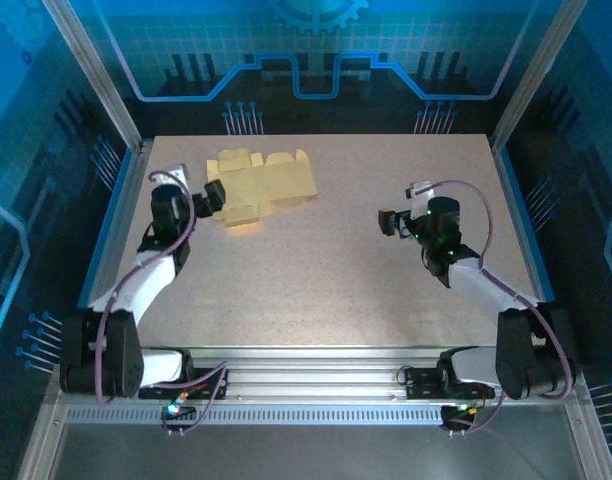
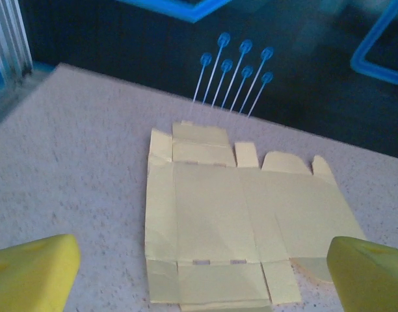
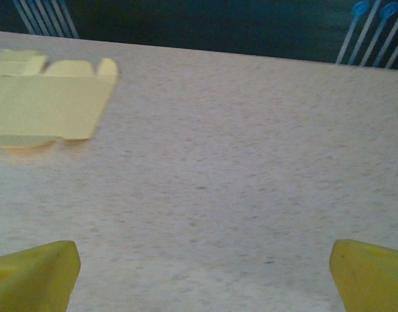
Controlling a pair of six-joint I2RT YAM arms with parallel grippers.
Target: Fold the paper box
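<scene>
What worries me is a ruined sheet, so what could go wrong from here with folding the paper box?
1. The paper box lies flat on the table, so the open left gripper near it may fail to get under an edge and just shove it along.
2. The right gripper, also open, stands well apart from the sheet; with nothing pinning it, a one-armed fold might drag or skew it.
3. Its small tabs could crease off the scored lines.

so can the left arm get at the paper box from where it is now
Probably yes: the left gripper is open right beside the paper box, which lies flat and unfolded on the table, with nothing between them.
</scene>
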